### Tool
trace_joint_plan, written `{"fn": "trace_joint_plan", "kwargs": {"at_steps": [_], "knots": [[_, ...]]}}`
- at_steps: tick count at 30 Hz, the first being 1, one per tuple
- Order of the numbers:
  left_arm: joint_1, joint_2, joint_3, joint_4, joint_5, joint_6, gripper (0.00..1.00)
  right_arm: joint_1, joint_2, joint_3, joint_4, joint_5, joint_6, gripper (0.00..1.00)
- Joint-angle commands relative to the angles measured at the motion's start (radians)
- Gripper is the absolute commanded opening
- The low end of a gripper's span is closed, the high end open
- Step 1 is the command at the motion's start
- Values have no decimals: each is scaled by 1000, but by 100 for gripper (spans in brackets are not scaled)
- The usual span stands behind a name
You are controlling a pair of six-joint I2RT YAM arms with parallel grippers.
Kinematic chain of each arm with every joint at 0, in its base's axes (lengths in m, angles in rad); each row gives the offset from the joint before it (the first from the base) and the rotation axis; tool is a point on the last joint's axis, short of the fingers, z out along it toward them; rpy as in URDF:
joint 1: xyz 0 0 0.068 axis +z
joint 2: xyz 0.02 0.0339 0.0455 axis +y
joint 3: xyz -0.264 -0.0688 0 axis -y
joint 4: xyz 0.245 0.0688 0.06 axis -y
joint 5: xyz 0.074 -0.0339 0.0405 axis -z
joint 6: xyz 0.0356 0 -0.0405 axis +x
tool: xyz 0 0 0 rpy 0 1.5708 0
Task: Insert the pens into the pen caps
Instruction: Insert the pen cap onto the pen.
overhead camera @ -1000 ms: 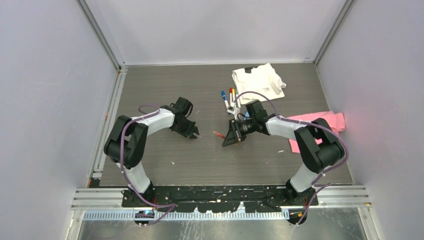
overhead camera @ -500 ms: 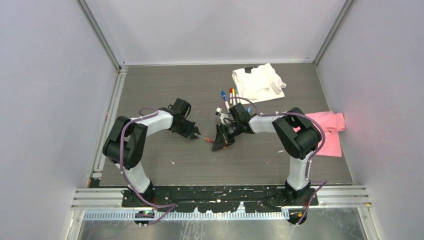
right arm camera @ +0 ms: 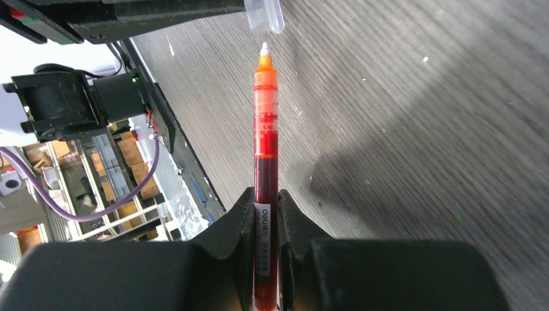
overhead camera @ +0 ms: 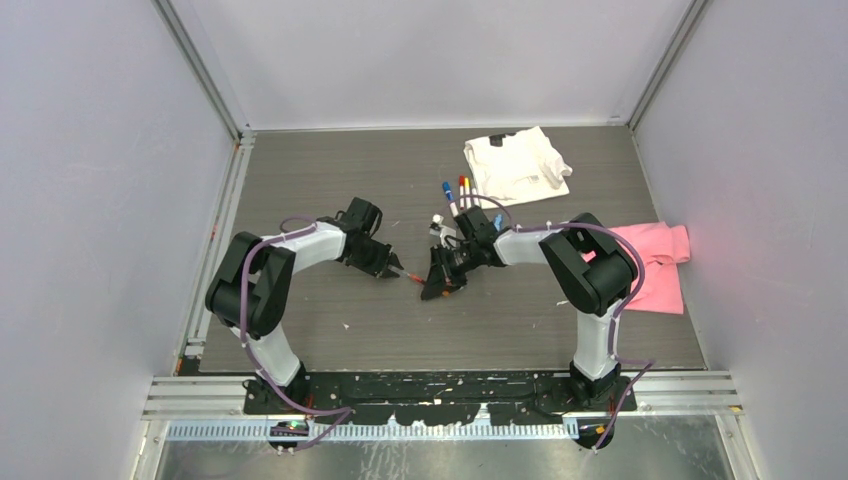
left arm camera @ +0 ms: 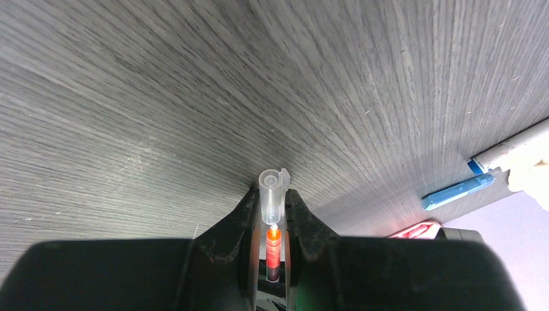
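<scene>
My left gripper (overhead camera: 387,266) is shut on a small clear pen cap (left arm camera: 272,186), held at the fingertips (left arm camera: 248,208). My right gripper (overhead camera: 438,281) is shut on a red pen (right arm camera: 265,129) with an orange tip, gripping its dark rear barrel. The pen (overhead camera: 411,279) spans the gap between the two grippers. In the right wrist view its tip sits right at the mouth of the cap (right arm camera: 264,15). In the left wrist view the orange tip (left arm camera: 273,238) lines up just under the cap. Capped pens (overhead camera: 456,194) with blue, red and yellow ends lie behind the right gripper.
A white cloth (overhead camera: 515,160) lies at the back right and a pink cloth (overhead camera: 655,262) at the right edge. A blue cap (left arm camera: 456,191) and a white pen (left arm camera: 515,144) lie on the dark wood-grain table (overhead camera: 320,180) to the right in the left wrist view.
My right gripper has moved left with the red pen, closing the gap to the left gripper. The pen tip now meets the cap. The left gripper has barely moved.
</scene>
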Motion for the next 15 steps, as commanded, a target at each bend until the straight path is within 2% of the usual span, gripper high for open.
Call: {"fn": "trace_joint_plan", "kwargs": {"at_steps": [1, 15], "knots": [[-6, 62, -63, -70, -80, 5, 10, 4, 11, 36, 28, 23, 29, 1], [-6, 53, -78, -54, -61, -3, 10, 11, 36, 54, 40, 14, 58, 1]]}}
